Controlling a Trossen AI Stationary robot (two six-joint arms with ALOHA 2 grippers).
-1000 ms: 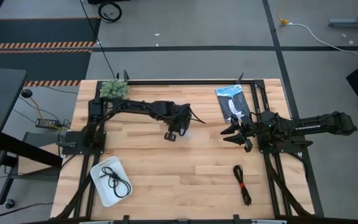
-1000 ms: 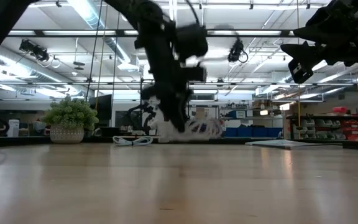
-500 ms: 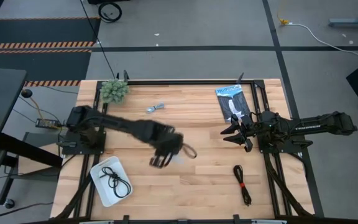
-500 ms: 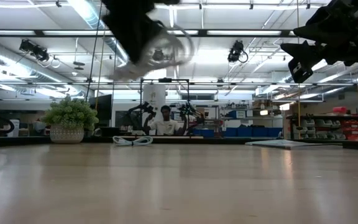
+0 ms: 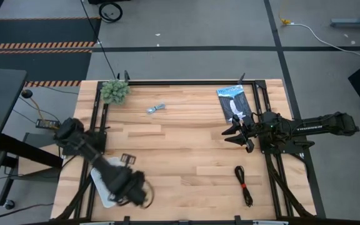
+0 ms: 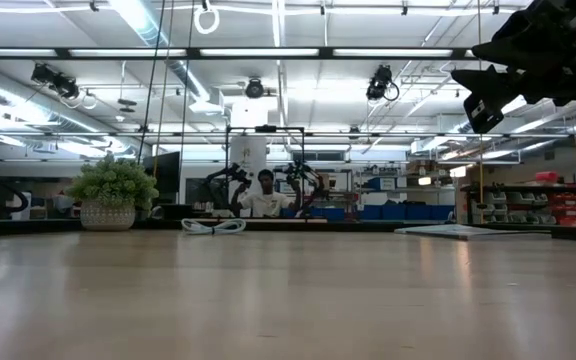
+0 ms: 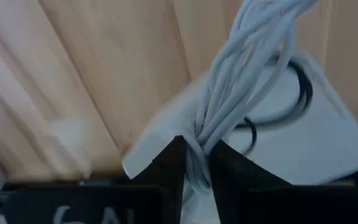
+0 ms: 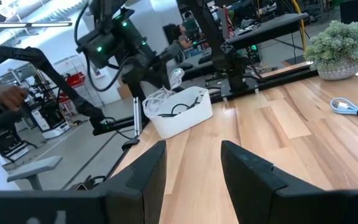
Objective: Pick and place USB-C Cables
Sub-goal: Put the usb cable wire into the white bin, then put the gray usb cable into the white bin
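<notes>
My left gripper [image 5: 135, 189] hangs over the white tray [image 5: 99, 185] at the table's near left and is shut on the white cable [image 7: 229, 93]. A plain black cable [image 7: 300, 102] lies in that tray. The pale blue-grey cable [image 5: 157, 108] lies flat near the far edge. The black cable with a red tie [image 5: 243, 185] lies flat near the right near corner. My right gripper [image 5: 231, 135] waits open at the table's right, above the wood, touching nothing. My left gripper pinches the white cable's bundled strands [image 7: 197, 163] between its two fingers [image 7: 174, 163], several strands together. The fingers point down from above. The cable is lifted clear of the table and hangs below them over the tray [image 8: 178, 111]. Whether its lower end touches the tray, I cannot tell.
A flat black-and-blue packet [image 5: 233, 103] lies at the far right, just beyond my right gripper. A fuzzy green plant ball [image 5: 114, 90] stands at the far left corner. Bare wood [image 5: 186, 150] spreads across the table's middle. People show in the room behind the table.
My left arm has swung from the table's middle toward the near left corner and now stands over the tray. It has carried the white cable with it, lifted clear of the wood. It has stayed shut on the cable throughout.
</notes>
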